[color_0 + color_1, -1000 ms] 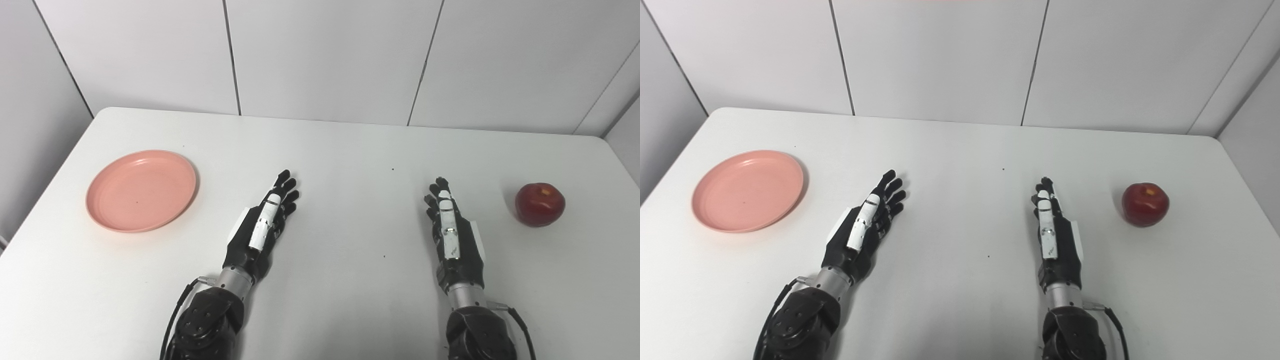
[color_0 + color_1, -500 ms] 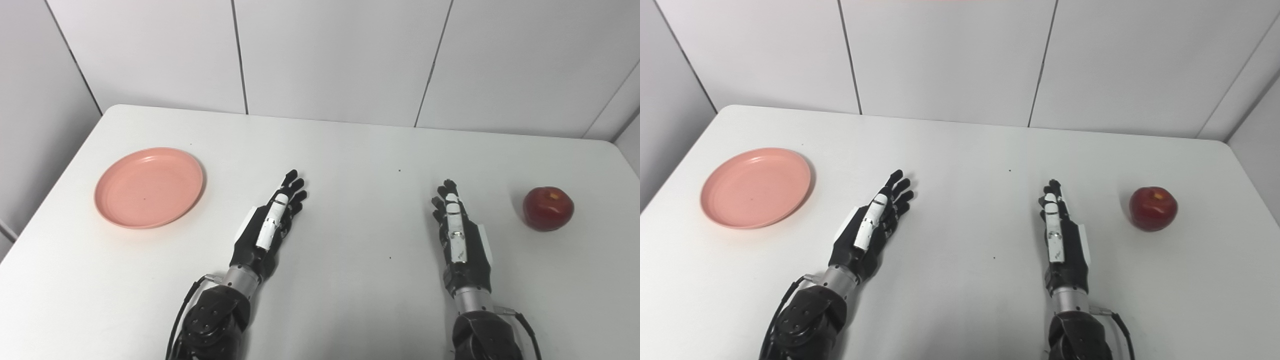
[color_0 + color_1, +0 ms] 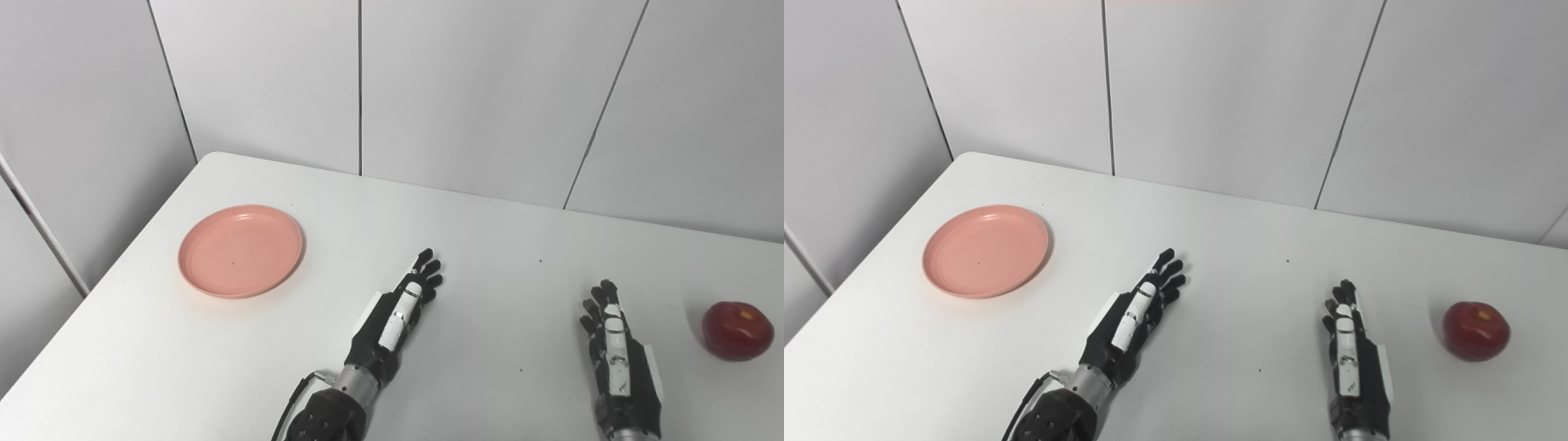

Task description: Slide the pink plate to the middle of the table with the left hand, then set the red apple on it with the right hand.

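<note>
Left eye view: pink plate (image 3: pixel 240 250) well left of left hand (image 3: pixel 395 316).

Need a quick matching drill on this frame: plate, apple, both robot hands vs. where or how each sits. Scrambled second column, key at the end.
Things:
1. pink plate
2. red apple
3. left robot hand
4. right robot hand

Places/states:
A. far right on the table, untouched
B. open, between plate and table centre
C. left side of the table, holding nothing
D. open, just left of the apple

Pairs: 1-C, 2-A, 3-B, 4-D
</note>
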You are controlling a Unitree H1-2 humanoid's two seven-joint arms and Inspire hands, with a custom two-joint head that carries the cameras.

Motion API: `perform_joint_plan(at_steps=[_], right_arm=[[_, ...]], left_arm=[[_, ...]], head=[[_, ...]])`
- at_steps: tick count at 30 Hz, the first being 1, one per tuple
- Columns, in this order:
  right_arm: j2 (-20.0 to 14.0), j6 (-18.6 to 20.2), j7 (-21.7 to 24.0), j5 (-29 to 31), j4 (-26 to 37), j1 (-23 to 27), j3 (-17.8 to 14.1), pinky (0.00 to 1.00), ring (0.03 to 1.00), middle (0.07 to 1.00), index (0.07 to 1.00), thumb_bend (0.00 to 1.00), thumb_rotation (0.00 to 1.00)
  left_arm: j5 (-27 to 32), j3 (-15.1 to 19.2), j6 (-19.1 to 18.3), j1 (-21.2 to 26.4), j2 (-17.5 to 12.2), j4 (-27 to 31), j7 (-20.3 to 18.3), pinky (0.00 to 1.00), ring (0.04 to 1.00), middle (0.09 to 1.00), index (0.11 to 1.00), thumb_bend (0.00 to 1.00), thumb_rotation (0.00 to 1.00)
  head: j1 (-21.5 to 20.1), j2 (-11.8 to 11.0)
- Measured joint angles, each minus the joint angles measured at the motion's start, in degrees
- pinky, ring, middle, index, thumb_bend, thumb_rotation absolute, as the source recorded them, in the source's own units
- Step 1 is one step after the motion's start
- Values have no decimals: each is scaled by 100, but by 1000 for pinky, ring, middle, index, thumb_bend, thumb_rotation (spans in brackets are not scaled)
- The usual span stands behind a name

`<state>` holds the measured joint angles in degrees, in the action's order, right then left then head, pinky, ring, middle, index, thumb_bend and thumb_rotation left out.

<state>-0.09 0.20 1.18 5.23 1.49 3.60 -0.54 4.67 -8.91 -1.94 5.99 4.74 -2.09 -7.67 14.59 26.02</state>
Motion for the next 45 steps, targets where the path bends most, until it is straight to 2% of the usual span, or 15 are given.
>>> perform_joint_plan(at_steps=[8,16,24,29,34,45], right_arm=[[-40,-10,52,53,-52,29,-20,1000,969,966,969,155,1000],[-45,-18,51,21,-52,29,-21,1000,972,970,968,140,1000],[-48,-17,51,14,-44,29,-20,1000,980,979,982,127,1000],[-49,-16,53,25,-37,30,-19,1000,982,980,987,121,1000],[-56,-15,51,26,-26,28,-20,1000,986,984,991,125,1000],[-77,1,53,79,18,8,-29,1000,990,985,989,102,1000]], left_arm=[[-55,-17,68,92,45,-139,1,960,963,976,961,397,1000],[-135,-14,76,119,77,-175,4,967,961,972,954,382,1000],[-151,-9,40,122,75,-145,6,952,948,960,948,408,1000],[-160,-4,-160,126,11,-12,-9,947,942,957,952,405,1000],[-160,19,-378,141,-145,197,-43,927,928,942,938,455,1000],[-6,153,-987,507,-470,1045,-243,890,893,921,915,469,1000]], head=[[211,-97],[246,-97],[299,-105],[343,-123],[439,-141],[519,-132]])
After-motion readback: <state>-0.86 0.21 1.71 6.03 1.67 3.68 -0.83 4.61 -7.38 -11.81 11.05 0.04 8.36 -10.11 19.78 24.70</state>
